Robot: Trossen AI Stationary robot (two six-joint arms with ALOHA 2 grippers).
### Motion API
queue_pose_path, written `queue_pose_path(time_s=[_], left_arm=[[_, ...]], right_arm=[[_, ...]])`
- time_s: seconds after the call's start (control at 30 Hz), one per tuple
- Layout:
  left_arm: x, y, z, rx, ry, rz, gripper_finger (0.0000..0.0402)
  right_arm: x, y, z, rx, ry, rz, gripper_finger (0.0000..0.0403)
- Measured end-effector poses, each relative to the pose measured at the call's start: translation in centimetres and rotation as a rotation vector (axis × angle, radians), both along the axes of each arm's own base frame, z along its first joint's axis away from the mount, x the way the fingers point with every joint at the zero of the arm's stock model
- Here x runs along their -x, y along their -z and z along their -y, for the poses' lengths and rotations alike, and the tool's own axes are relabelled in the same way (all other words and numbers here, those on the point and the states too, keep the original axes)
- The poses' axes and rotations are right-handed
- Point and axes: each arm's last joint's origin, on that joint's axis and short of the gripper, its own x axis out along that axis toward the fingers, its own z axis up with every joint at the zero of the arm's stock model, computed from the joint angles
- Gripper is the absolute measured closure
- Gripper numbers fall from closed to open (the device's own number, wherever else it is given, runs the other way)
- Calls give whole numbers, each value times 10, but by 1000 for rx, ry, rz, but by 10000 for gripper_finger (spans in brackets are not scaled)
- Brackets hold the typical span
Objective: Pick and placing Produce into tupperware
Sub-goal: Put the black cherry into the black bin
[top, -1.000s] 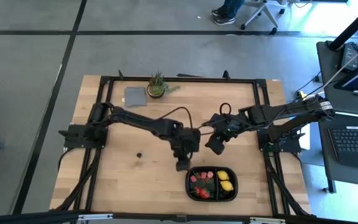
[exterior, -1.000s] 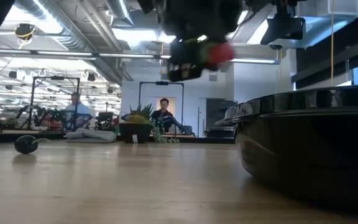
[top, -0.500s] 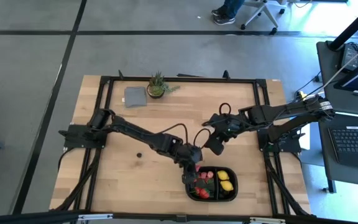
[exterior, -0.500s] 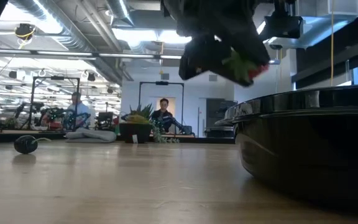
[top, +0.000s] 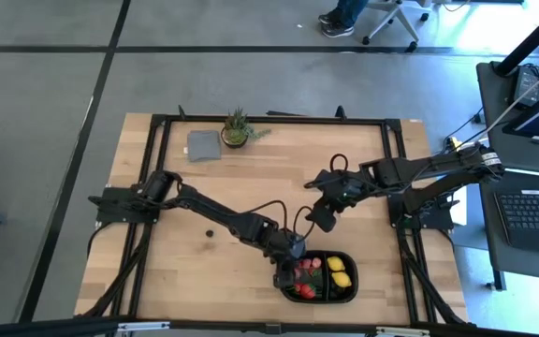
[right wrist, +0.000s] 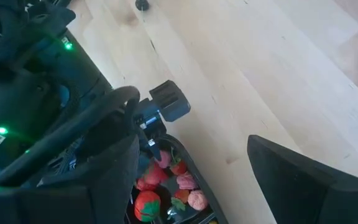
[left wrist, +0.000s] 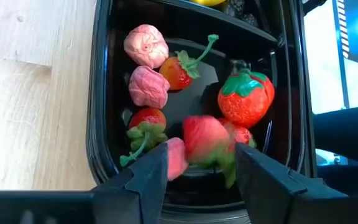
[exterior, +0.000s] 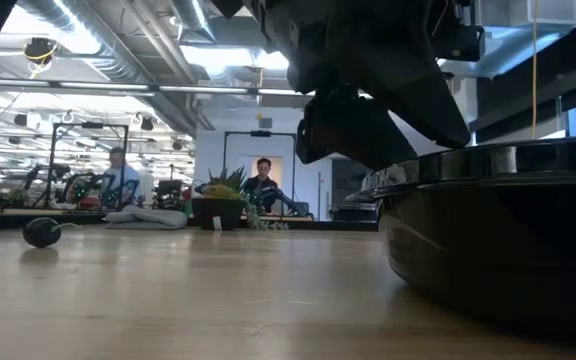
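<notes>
The black tupperware tray (top: pixel 318 277) sits near the front edge of the wooden table (top: pixel 185 271), toward the right. In its larger compartment lie red strawberries (left wrist: pixel 245 99) with green leaves and three pink pieces (left wrist: pixel 145 45); two yellow lemons (top: pixel 341 272) fill the compartment at its right end.

The left gripper (left wrist: pixel 199 163) hangs over the tray's left end, jaws parted. Between its fingers (left wrist: pixel 146 180) a blurred red strawberry (left wrist: pixel 205 142) with a green cap shows just above the fruit already in the tray; whether the pads touch it, I cannot tell.

The right gripper (top: pixel 322 216) waits above the table behind the tray, clear of it, its jaws spread wide with nothing between them.

A lone dark cherry (top: pixel 210 233) lies on the bare wood well left of the tray. At the table's far side, a small potted plant (top: pixel 237 128) stands beside a grey cloth (top: pixel 202 144).
</notes>
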Motion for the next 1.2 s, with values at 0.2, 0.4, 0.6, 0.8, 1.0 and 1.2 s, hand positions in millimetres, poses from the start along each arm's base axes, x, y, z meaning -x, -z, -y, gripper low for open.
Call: queue_pose_path(time_s=[0.2,0.4,0.6,0.8,1.0,1.2], left_arm=[[-2,-1,-8,55,23,-15,216],[12,-31,-22,67,31,-59,206],[53,-66,-50,-60,-44,-266,211],[99,-87,-65,-333,-96,-512,211],[120,-86,-56,-509,-2,-571,208],[145,-65,-53,-508,53,-566,211]], right_arm=[[0,0,0,3,3,-2,100],[1,0,0,1,0,-4,100],[1,0,0,-3,-5,-7,100],[1,0,0,-2,-8,-5,100],[1,0,-1,-1,-9,-6,100],[1,0,-1,0,-8,-8,100]])
